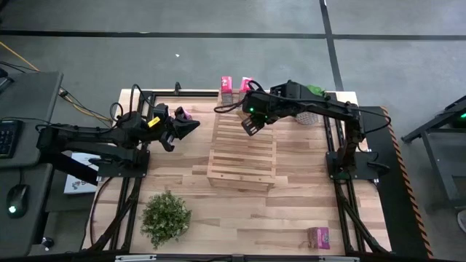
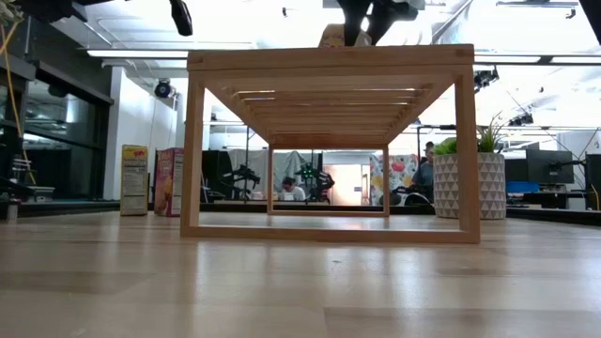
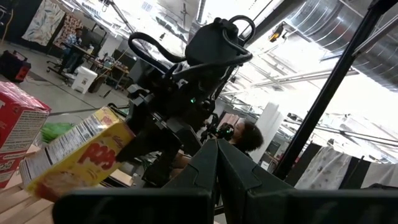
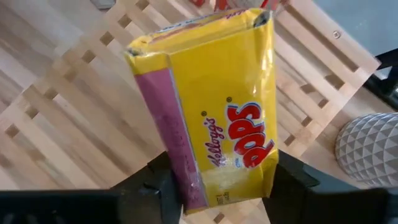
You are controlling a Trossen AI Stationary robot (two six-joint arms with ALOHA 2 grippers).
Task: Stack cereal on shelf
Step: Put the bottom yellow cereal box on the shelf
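Note:
The shelf (image 1: 242, 156) is a flat-topped light-wood slat rack in the table's middle, also in the low view (image 2: 329, 58). My right gripper (image 1: 251, 124) hangs over its far left part, opening around a yellow cereal box (image 4: 217, 106) with a pink side panel, also seen from the left wrist (image 3: 81, 155). My left gripper (image 1: 191, 125) is shut and held in the air left of the shelf, holding nothing. Two pink-red boxes (image 1: 227, 87) (image 1: 246, 86) stand at the far edge, and another (image 1: 318, 237) sits near the right corner. My right gripper has the yellow box between its two fingers (image 4: 158, 186), one on each side of the box's end nearest the wrist (image 4: 236, 193). It comes from above, pointing down. The box points away from the fingers toward the shelf's slats (image 4: 62, 124); whether it touches them I cannot tell.
A leafy green plant (image 1: 166, 216) sits near the table's near left corner. A patterned white pot with a plant (image 2: 467, 185) stands at the far right, beside my right arm. Bare plank table (image 1: 291, 211) lies in front of the shelf.

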